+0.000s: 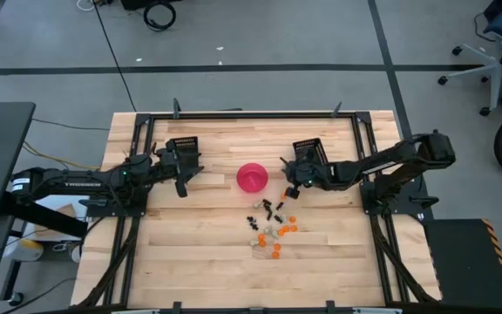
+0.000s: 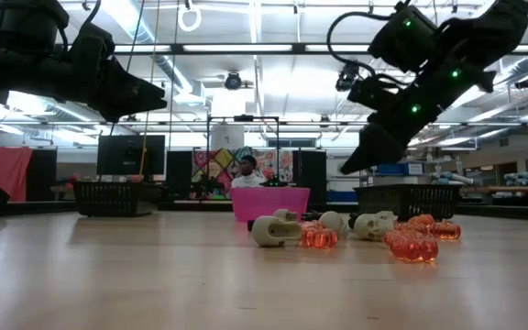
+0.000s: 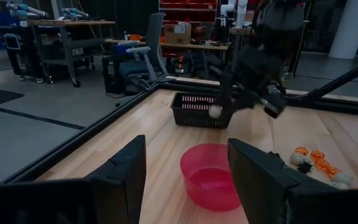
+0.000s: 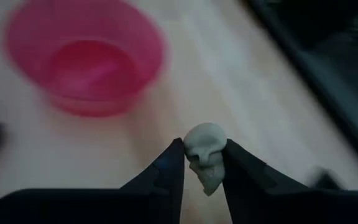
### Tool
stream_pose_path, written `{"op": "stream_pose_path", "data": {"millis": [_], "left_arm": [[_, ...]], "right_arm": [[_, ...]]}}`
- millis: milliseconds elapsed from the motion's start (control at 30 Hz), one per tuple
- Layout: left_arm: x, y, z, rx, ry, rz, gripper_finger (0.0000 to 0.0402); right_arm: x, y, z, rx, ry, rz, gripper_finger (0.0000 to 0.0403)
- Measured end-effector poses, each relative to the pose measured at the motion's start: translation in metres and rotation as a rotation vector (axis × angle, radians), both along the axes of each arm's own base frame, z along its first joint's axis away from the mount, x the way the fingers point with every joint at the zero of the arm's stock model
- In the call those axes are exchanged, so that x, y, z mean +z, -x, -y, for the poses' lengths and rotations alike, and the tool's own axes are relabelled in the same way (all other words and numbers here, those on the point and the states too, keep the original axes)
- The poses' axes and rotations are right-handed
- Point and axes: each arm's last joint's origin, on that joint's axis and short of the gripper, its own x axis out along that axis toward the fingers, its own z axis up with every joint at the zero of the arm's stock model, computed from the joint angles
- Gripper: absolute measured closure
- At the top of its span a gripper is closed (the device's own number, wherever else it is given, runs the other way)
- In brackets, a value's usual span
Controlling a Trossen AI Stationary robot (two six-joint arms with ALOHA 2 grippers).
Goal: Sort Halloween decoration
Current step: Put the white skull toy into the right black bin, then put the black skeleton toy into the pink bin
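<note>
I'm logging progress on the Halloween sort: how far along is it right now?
Early. Done: nothing visibly sorted; the pink bowl looks empty. In hand: the right gripper is shut on a whitish-grey skull, lifted above the table between the bowl and the right black basket. Left: a cluster of orange, black and whitish trinkets lies on the table. The left gripper waits open near the left basket.

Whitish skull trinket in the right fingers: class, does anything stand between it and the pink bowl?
Nothing visible does. The right gripper holds the skull trinket above bare wood, and the pink bowl lies unobstructed.
</note>
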Motion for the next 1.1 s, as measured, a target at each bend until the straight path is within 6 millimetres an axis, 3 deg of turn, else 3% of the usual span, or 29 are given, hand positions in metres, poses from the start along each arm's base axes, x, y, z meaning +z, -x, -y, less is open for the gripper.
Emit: {"op": "stream_pose_path", "data": {"millis": [200,367,700,900,1100], "left_arm": [[0.000,0.000,0.000,0.000,-0.001,0.000,0.0207],[0.000,0.000,0.000,0.000,-0.002,-0.001,0.0207],[0.000,0.000,0.000,0.000,-0.002,-0.001,0.0207],[0.000,0.000,0.000,0.000,-0.002,-0.003,0.0207],[0.000,0.000,0.000,0.000,-0.002,-0.004,0.0207]], "right_arm": [[0.014,0.024,0.017,-0.244,0.008,-0.006,0.0307],[0.010,0.047,0.039,-0.418,-0.134,-0.062,0.0307],[-0.005,0.056,0.061,-0.384,-0.482,-0.137,0.0303],[-0.008,0.057,0.064,-0.338,-0.559,-0.149,0.0288],[-0.007,0.056,0.064,-0.332,-0.564,-0.147,0.0240]]}}
